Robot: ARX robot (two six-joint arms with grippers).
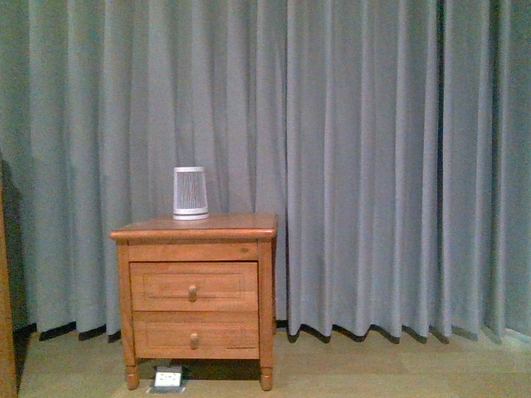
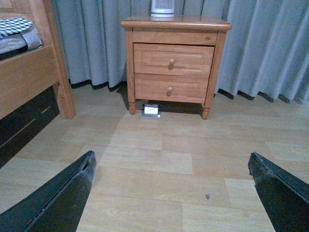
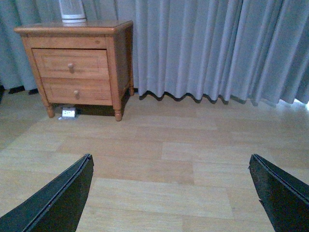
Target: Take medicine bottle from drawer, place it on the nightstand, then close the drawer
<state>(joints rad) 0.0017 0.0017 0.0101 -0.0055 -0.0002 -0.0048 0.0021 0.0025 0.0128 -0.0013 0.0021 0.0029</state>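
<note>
I see the nightstand [image 1: 195, 249] honey-orange all over, top glossy. The drawer [image 1: 166, 286] and lower drawer [image 1: 166, 336] match it, each with a grooved rectangle and a same-coloured knob. Slatted container [image 1: 190, 193]: white with dark vertical stripes. Curtain [image 1: 373, 166]: plain grey-blue. Floor [image 3: 169, 159]: pale tan wood planks. Bed frame [image 2: 29, 77]: orange-brown; the cloth [image 2: 14, 25] on it is black-and-white checked. Left claw [image 2: 171, 155] and right claw [image 3: 170, 157]: black.

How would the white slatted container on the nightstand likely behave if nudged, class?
The slatted container looks hollow, so it is probably light. It tapers upward from a wider base, so it likely slides on the glossy nightstand top rather than tipping.
</note>
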